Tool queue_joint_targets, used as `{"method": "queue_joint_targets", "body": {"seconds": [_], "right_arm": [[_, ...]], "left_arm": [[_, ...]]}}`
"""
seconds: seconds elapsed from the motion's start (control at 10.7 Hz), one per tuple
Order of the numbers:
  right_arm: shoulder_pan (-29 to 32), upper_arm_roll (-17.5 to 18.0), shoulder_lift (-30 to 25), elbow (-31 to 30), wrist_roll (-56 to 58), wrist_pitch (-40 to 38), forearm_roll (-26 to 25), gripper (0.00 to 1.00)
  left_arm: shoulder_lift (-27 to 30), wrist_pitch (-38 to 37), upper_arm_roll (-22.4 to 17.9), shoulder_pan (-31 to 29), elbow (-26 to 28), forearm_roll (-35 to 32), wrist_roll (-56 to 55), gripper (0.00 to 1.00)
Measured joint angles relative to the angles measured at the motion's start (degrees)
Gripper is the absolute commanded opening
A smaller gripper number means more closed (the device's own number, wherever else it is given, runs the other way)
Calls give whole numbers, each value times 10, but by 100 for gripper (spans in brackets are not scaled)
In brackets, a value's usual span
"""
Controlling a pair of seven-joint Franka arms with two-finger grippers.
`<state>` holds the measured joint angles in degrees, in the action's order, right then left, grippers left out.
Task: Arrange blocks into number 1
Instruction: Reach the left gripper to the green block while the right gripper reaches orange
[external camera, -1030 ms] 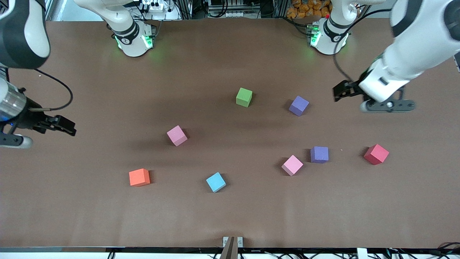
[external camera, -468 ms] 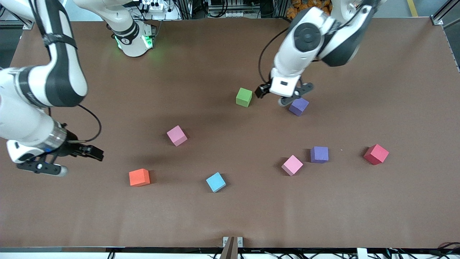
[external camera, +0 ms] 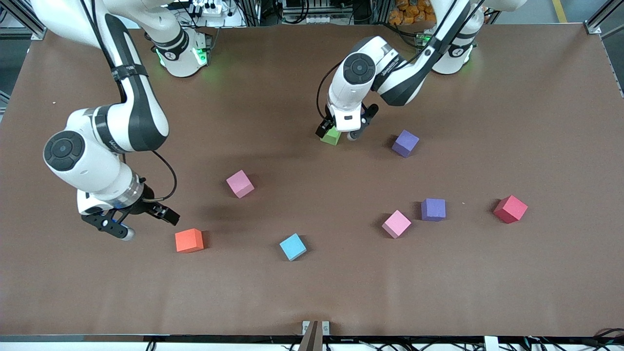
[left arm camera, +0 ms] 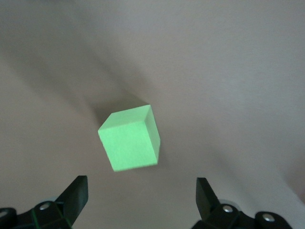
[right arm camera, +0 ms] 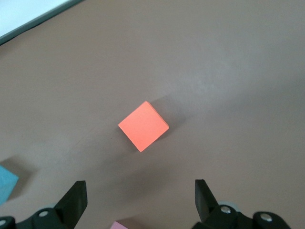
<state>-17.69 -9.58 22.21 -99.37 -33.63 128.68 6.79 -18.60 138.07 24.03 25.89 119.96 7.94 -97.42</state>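
Left tool (external camera: 336, 127) hangs released over the green block (external camera: 332, 137); right tool (external camera: 141, 219), also released, hangs above the worktop (external camera: 312, 292) beside the orange block (external camera: 189, 240).

It was a robotics lab: two arm bases (external camera: 180, 53) were bolted along one edge of a brown desk (external camera: 312, 292), with cables (external camera: 292, 14) and aluminium framing past it.

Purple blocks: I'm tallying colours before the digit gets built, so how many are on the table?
2. One purple block lies beside the green block, toward the left arm's end. The other purple block lies nearer the front camera, between a pink block and the red block.
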Motion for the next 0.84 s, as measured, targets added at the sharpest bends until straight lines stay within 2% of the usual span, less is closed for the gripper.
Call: {"method": "queue_joint_targets", "body": {"seconds": [0.28,0.47,0.66,0.84], "right_arm": [[0,-3,13,-52,-9,66,28,100],[0,-6,47,-55,15,105,30,100],[-9,-17,81,-44,-44,126,55,100],[-26,-26,94,-35,-48,129,56,100]], "left_arm": [[-3,48,2,0,53,0,-11,100],[-4,55,5,0,62,0,-34,100],[-9,63,5,-1,63,0,-58,100],[-20,87,5,-1,63,0,-96,100]]}}
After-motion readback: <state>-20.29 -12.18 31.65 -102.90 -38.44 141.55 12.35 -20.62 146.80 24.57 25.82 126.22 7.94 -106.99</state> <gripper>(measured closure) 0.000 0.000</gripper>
